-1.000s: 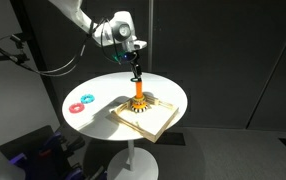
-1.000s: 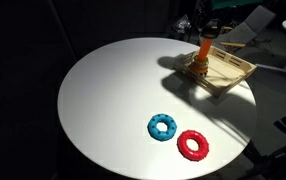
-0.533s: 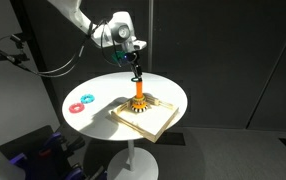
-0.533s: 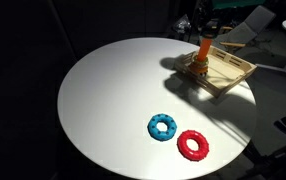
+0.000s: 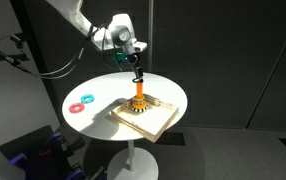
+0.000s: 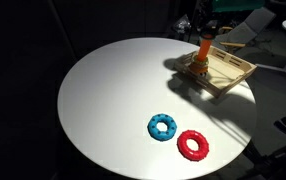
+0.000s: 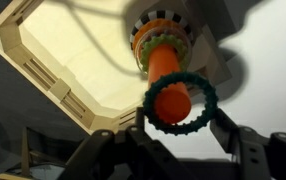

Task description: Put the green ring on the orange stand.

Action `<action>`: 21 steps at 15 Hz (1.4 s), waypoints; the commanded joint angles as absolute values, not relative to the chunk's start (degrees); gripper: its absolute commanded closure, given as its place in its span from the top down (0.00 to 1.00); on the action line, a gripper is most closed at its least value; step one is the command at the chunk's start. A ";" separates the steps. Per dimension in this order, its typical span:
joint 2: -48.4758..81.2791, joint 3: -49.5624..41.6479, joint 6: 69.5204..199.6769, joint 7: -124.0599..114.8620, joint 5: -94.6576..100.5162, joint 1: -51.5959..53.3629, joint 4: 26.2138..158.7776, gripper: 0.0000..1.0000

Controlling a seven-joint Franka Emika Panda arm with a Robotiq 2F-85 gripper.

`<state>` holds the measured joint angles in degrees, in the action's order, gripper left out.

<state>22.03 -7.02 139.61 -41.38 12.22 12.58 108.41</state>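
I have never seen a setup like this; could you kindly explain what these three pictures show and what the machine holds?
It is one robot arm with a two-fingered gripper. Two pictures come from cameras standing apart from the robot, looking at a round white table from different places. The third comes from a camera on the wrist, right behind the gripper. On the table lie a blue ring, a red ring and a tan board carrying an orange stand. The gripper pinches a green ring over the stand; in the wrist view the peg's tip shows through its hole.
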 commanded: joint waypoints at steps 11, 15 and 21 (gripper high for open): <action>22.41 -8.00 145.49 -42.19 13.17 11.41 110.99 0.42; 22.16 -6.55 144.01 -40.20 10.13 10.52 111.89 0.94; 20.59 -3.36 141.41 -35.55 3.59 9.07 113.68 1.00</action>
<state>22.84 -5.70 143.43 -39.26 6.93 10.96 112.06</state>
